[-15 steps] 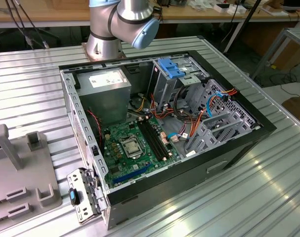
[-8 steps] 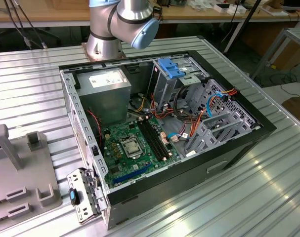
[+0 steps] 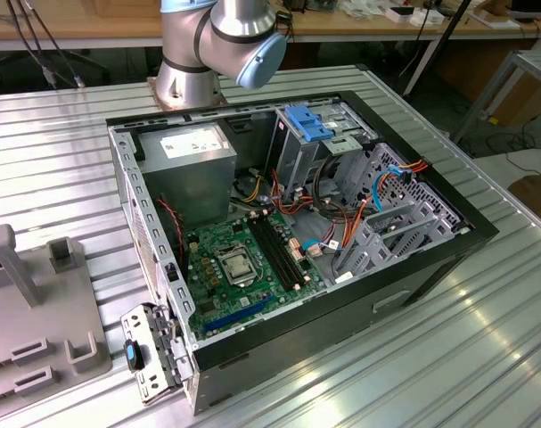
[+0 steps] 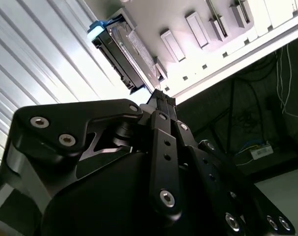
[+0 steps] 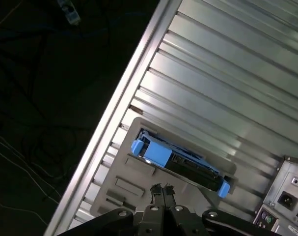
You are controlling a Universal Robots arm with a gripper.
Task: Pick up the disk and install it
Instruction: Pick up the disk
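Disk [image 5: 188, 166] pickup is the step in hand: nothing has been lifted yet. The ribbed metal table [image 3: 448, 357] carries the open computer case [image 3: 413, 294], whose drive bays [image 3: 404, 223] lie at its far right corner in the exterior view. On the exterior view's left, near the case, sits a grey holder tray [image 3: 38, 312]. In both wrist views the disk stands on edge in a slot of that tray, its blue carrier rail [image 5: 151, 151] wrapping the ends. The gripper [image 5: 162, 189] hangs well above the disk, apart from it. Its fingertips [image 4: 161, 98] seem pressed together on nothing, though the angle is steep. A grasp would probably call for the fingers to part enough to straddle the thin body and to line up with its long edge. The tray lies close to the table's edge [image 5: 124, 105], with dark floor beyond. The case's rear panel [image 5: 286, 196] is near on the other side, so the open room for moving looks to be straight up from the slot.
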